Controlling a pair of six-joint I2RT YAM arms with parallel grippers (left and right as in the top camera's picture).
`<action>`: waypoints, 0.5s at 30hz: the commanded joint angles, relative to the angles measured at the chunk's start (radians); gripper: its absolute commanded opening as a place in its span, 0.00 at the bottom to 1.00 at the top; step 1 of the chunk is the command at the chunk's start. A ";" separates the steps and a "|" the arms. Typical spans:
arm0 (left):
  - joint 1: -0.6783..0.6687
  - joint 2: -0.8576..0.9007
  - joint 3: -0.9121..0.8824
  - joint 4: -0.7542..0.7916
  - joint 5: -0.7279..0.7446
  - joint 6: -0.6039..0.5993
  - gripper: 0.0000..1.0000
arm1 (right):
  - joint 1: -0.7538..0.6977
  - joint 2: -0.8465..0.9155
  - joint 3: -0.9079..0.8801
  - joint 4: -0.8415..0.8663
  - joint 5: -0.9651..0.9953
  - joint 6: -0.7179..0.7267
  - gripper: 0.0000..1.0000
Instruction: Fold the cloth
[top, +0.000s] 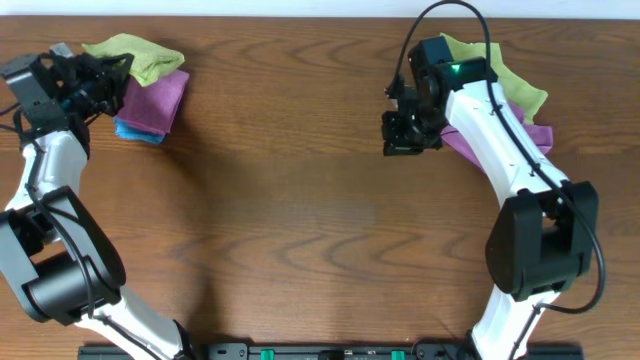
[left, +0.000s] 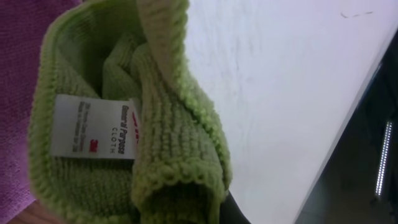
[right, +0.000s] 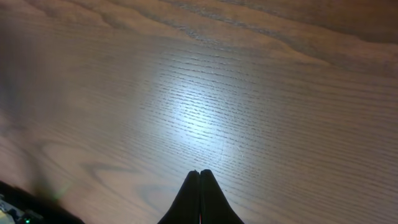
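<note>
The left end effector (top: 112, 78) sat in the upper left of the overhead frame, right against the cloth (top: 140, 56). The cloth hung bunched from the left end effector over a purple cloth (top: 158, 98) and a blue cloth (top: 140, 131), its long axis running left to right just beyond the fingertips. That end effector was pinching, and folds and the white tag (left: 93, 127) filled its wrist view. The right end effector (right: 199, 179), pressed together and holding nothing, hung over bare worktop (top: 300, 210) at upper right, well apart from the cloth, so the left arm was far nearer. Bunching hid the cloth's corners and outline.
</note>
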 joint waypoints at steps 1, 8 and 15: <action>0.001 0.037 0.006 0.008 0.000 0.009 0.06 | 0.014 -0.021 0.017 0.000 -0.003 -0.014 0.02; 0.001 0.094 0.006 -0.016 -0.006 0.090 0.06 | 0.018 -0.021 0.017 -0.002 -0.003 -0.014 0.02; 0.005 0.140 0.006 -0.198 -0.098 0.116 0.23 | 0.026 -0.021 0.017 -0.002 -0.007 -0.002 0.02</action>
